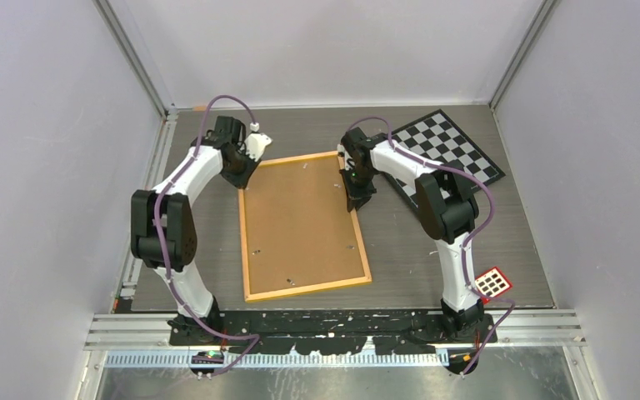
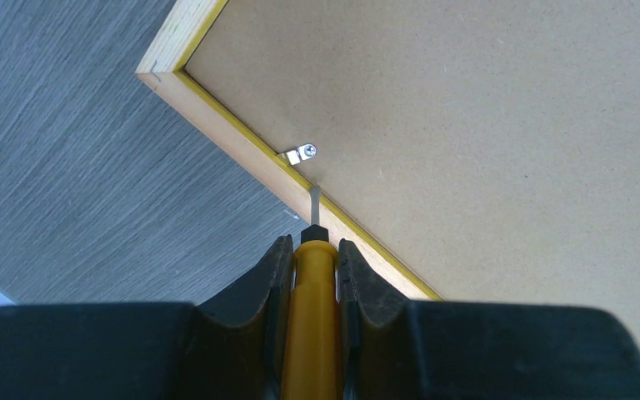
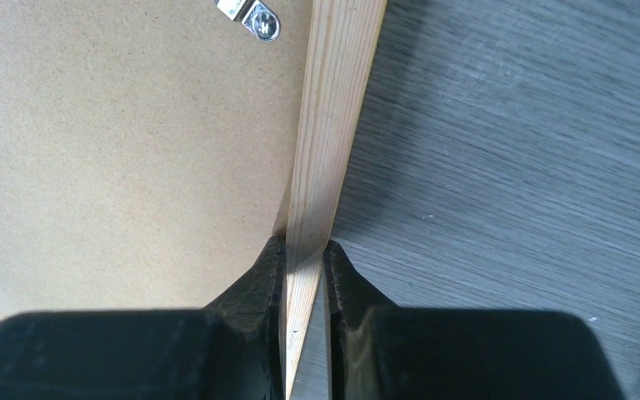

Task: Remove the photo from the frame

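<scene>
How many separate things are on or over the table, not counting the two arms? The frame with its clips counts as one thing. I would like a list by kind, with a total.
frame: 1
checkerboard: 1
tool with yellow handle: 1
red card with white squares: 1
Total: 4

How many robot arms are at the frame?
2. Left arm at the frame's far left corner, holding a yellow-handled tool; right arm's fingers grip its far right edge.
</scene>
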Available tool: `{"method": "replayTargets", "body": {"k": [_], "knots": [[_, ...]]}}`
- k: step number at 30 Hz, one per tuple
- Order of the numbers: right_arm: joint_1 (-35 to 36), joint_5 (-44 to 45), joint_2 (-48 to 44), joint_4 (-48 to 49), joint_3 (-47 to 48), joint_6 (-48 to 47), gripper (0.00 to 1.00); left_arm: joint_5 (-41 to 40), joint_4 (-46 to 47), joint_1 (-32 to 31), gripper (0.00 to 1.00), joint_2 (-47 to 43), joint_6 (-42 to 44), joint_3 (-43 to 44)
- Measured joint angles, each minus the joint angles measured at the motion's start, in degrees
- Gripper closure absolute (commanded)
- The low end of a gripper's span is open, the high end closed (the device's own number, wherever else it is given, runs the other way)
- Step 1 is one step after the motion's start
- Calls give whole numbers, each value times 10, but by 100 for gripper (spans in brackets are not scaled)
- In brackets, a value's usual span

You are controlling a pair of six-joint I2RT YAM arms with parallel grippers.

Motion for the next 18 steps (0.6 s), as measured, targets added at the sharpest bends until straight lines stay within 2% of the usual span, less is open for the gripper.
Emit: {"method": "replayTargets", "body": {"k": [18], "knots": [[0, -3, 0, 1, -1, -9, 99, -15, 45, 0, 100, 40, 9, 29]]}}
